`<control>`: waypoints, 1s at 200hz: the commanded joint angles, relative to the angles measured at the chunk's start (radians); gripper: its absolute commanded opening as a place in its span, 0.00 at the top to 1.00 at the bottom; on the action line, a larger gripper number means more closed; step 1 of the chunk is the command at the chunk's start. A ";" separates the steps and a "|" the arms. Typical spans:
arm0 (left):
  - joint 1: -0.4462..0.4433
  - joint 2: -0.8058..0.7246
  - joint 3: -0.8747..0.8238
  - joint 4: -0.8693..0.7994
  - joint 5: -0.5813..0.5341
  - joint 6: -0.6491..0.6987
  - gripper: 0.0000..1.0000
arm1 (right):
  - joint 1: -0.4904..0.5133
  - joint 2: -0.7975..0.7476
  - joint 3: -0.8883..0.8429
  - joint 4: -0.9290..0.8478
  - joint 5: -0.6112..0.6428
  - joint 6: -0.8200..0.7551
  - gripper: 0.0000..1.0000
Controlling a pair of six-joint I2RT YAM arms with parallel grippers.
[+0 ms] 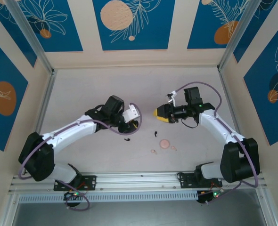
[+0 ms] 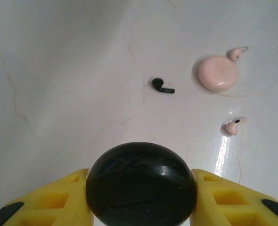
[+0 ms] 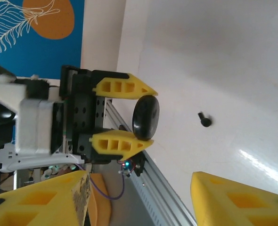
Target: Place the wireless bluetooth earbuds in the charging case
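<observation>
Four earbuds, none in a case; I judge the task not yet started on inserting.

Top view:
- Left gripper (image 1: 132, 124) is clamped on the black case (image 1: 135, 125), held above the table (image 1: 82, 89).
- Right gripper (image 1: 161, 114) faces it from 3 o'clock, a little apart.
- Left black earbud (image 1: 127, 139) lies at 6 o'clock of the left gripper, long axis roughly 9-to-3.
- Right black earbud (image 1: 156, 134) lies at 11 o'clock of the pink case (image 1: 165, 143), long axis nearer 12-to-6.
- Pink earbud (image 1: 153, 151) is at 8 o'clock of that case and second pink earbud (image 1: 173, 149) at 4 o'clock. Both are too small here to read heading.

Left wrist:
- Black case (image 2: 141, 183) is pinched between the yellow fingers (image 2: 233, 197); its lid looks closed.
- Right black earbud (image 2: 162, 86) has its head at 9 o'clock and its stem toward 3–4 o'clock.
- Second pink earbud (image 2: 238, 52) is touching or nearly touching the pink case (image 2: 217, 73) at 1 o'clock, stem toward 2 o'clock.
- Pink earbud (image 2: 234, 126) lies apart at 5 o'clock, stem also toward 2 o'clock.
- Pink case looks shut too.

Right wrist:
- Right gripper (image 3: 139, 188) is spread wide, with nothing between its fingers (image 3: 40, 200).
- Black case (image 3: 146, 117) is seen edge-on in the left gripper.
- A black earbud (image 3: 205, 120) lies at 3 o'clock of it; I cannot tell which one.

Left to do: open a case and seat the buds.
</observation>
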 commanded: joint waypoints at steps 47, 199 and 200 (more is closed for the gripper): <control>-0.026 -0.042 -0.015 0.047 0.009 0.075 0.65 | 0.151 0.131 0.049 0.134 -0.066 0.121 0.47; -0.041 -0.051 -0.011 0.074 -0.023 0.050 0.68 | 0.260 0.270 0.148 0.119 -0.063 0.124 0.64; -0.040 -0.051 -0.010 0.074 -0.023 0.050 0.68 | 0.261 0.270 0.149 0.119 -0.063 0.124 0.64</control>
